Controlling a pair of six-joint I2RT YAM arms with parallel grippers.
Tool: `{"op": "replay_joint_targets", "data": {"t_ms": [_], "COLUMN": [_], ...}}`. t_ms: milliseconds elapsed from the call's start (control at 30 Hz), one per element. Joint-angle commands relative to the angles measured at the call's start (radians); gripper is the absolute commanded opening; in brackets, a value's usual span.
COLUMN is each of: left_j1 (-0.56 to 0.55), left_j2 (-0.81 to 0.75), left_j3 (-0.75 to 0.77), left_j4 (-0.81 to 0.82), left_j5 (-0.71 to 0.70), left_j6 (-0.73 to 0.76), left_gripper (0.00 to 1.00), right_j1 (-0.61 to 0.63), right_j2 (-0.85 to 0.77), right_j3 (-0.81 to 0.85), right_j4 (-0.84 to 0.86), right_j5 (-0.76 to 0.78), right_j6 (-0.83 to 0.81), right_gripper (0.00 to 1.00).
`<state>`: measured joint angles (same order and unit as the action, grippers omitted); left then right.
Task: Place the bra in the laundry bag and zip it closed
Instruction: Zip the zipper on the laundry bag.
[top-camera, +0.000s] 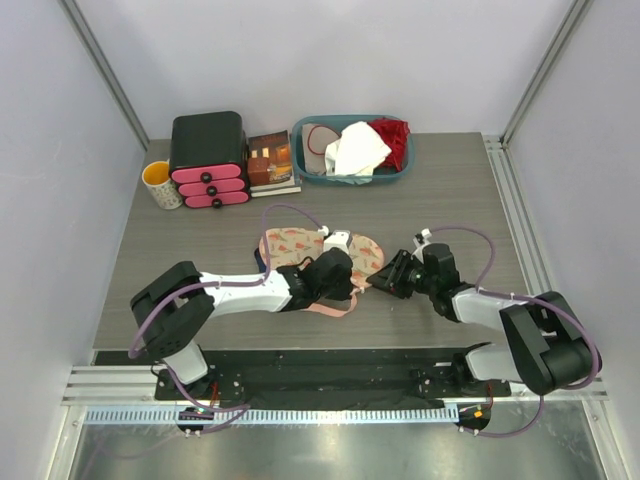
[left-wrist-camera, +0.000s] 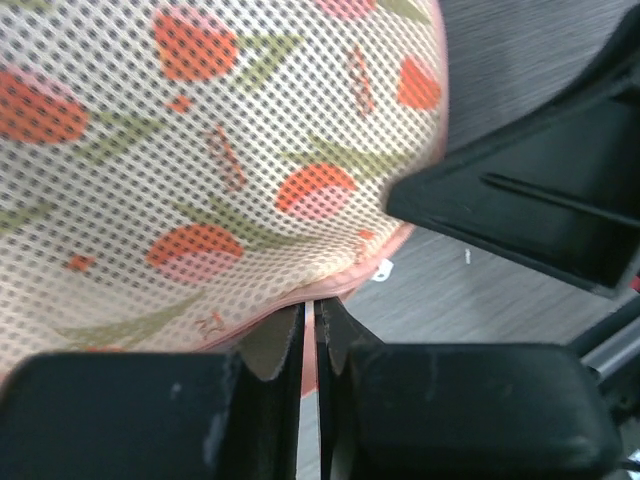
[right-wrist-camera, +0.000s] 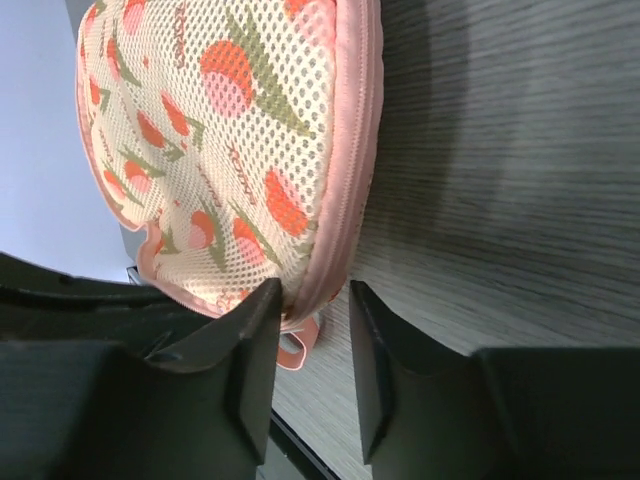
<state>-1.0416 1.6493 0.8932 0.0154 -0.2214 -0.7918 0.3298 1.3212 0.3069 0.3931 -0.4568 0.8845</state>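
The left gripper (left-wrist-camera: 310, 325) is pinched nearly shut on the thin pink trim at the near edge of the laundry bag (top-camera: 295, 246). Just right of the bag, the right gripper (right-wrist-camera: 310, 310) stands half apart, its black fingers straddling the ribbed pink zipper seam without clamping it. The bag is a rounded pouch of cream mesh printed with red flowers, lying mid-way across the grey wood-grain table (top-camera: 450, 200). Well beyond the bag sits a teal plastic basket (top-camera: 330, 179) holding a white cloth (top-camera: 355, 150) and a red garment (top-camera: 392, 140). Far left of the bag stands a glossy black drawer unit (top-camera: 208, 140).
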Motion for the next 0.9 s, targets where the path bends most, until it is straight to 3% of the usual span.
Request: {"op": "replay_joint_targets", "data": {"t_ms": [0, 300, 433, 533, 633, 767, 867], "left_j1": [0.006, 0.005, 0.003, -0.029, -0.075, -0.126, -0.152], "left_j2": [0.023, 0.013, -0.034, -0.175, -0.334, -0.486, -0.534], "left_j3": [0.061, 0.056, 0.027, -0.063, -0.129, -0.197, -0.25], "left_j4": [-0.061, -0.101, -0.115, -0.129, -0.201, -0.239, -0.151], "left_j5": [-0.055, -0.114, -0.113, -0.133, -0.171, -0.179, -0.199], "left_j6": [0.077, 0.103, 0.086, 0.045, -0.021, -0.134, -0.149], "left_gripper": [0.06, 0.06, 0.06, 0.06, 0.2, 0.47, 0.49], "right_j1": [-0.003, 0.029, 0.127, 0.208, 0.268, 0.327, 0.386], "right_j2": [-0.056, -0.079, -0.137, -0.171, -0.212, -0.235, -0.226], "right_j3": [-0.055, -0.112, -0.155, -0.158, -0.149, -0.129, -0.1], "right_j4": [0.11, 0.222, 0.271, 0.236, 0.168, 0.128, 0.13], "right_j5": [0.004, 0.009, 0.178, 0.288, 0.414, 0.544, 0.61], "right_j6": [0.048, 0.155, 0.275, 0.35, 0.425, 0.533, 0.599], "right_gripper": [0.32, 0.1, 0.09, 0.07, 0.04, 0.04, 0.04]}}
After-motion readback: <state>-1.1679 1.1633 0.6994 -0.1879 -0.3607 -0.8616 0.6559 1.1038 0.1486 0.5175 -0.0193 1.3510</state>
